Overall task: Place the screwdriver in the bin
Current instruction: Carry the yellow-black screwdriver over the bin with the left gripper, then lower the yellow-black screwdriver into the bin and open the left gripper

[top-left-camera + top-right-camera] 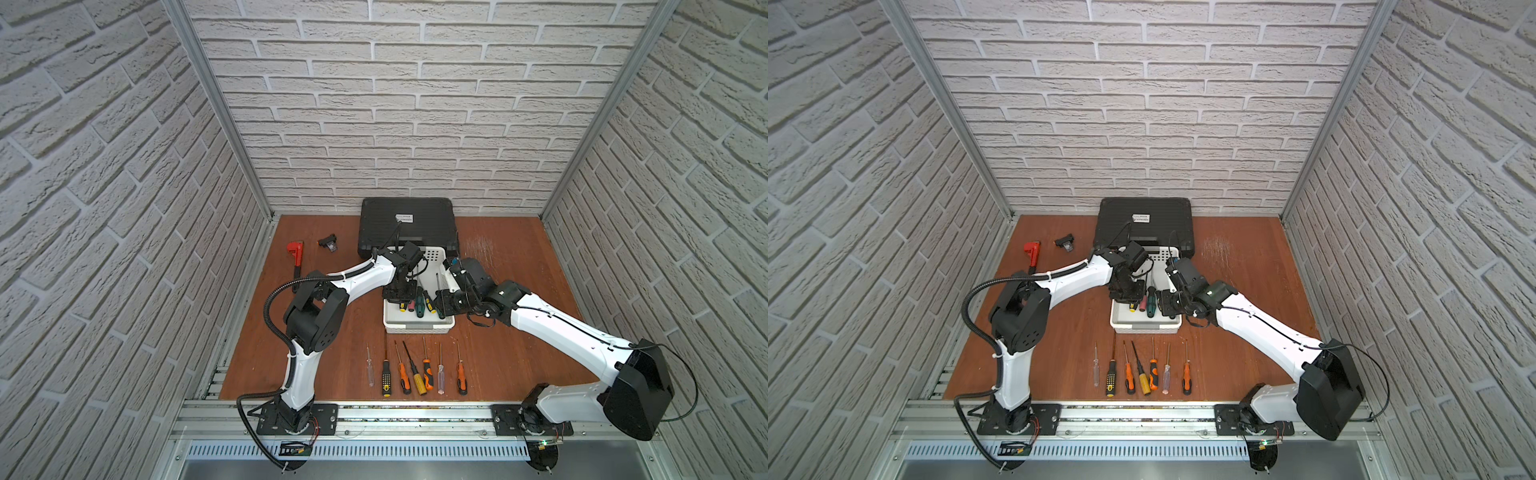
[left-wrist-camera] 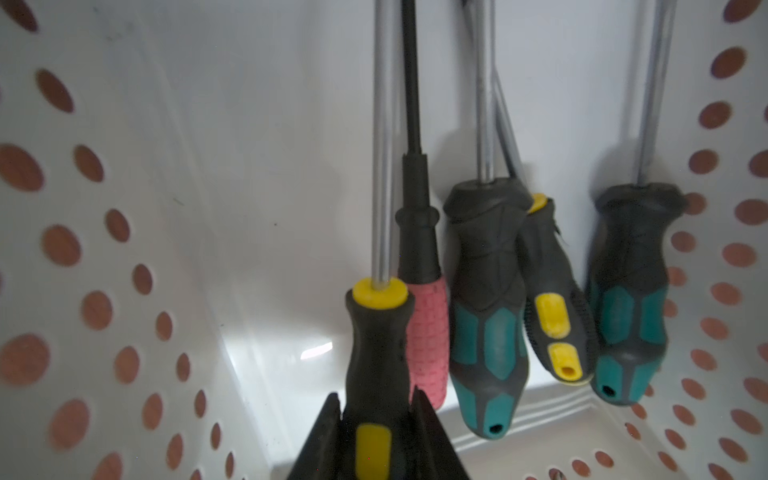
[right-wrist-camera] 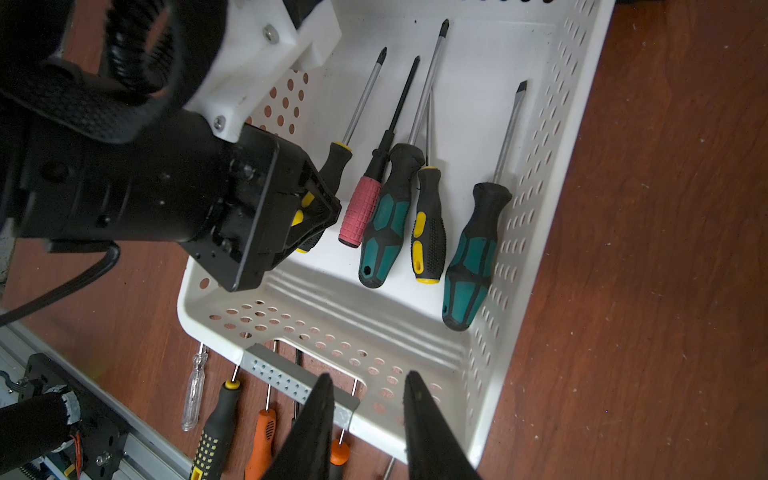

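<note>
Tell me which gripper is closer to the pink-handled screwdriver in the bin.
Left. The left gripper, clamped on a black-and-yellow screwdriver, is inside the bin right beside the pink-handled screwdriver; the right gripper is at the bin's right edge, farther off.

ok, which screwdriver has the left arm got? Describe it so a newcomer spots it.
Find the white bin in front of the black tool case. Of the five screwdrivers inside, the held screwdriver is the end one, beside the pink-handled one. Black handle, yellow collar, clamped in the left gripper; its black-and-yellow twin lies free between two teal handles.
</note>
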Available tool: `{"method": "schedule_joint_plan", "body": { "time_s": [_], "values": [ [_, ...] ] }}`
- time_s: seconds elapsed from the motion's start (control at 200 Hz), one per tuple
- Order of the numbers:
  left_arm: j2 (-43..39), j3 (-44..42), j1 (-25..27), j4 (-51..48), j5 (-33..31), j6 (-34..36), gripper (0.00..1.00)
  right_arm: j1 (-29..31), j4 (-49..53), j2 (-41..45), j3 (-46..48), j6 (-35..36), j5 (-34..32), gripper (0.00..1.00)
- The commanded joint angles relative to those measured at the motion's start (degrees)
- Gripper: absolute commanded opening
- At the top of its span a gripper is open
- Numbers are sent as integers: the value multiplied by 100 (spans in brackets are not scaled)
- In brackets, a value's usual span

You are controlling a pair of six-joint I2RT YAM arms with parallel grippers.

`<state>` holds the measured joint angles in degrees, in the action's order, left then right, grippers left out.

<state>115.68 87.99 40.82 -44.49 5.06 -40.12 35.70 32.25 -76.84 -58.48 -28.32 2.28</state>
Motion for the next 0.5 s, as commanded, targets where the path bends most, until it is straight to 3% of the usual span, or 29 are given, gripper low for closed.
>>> {"method": "schedule_joint_plan", "body": {
  "time_s": [0.0, 0.145, 0.35, 0.495],
  "values": [
    [112, -137, -44, 203, -103, -81, 4, 65, -150, -7, 47, -73, 35, 31],
    [190, -180, -56, 290, -41, -127, 5, 76, -145, -9, 55, -75, 26, 31],
    [177, -264, -56, 436, -32, -185, 23, 82, -157, -14, 77, -88, 9, 31],
    [34, -298, -54, 525, -27, -217, 30, 86, -158, -4, 73, -112, 9, 31]
  ]
}}
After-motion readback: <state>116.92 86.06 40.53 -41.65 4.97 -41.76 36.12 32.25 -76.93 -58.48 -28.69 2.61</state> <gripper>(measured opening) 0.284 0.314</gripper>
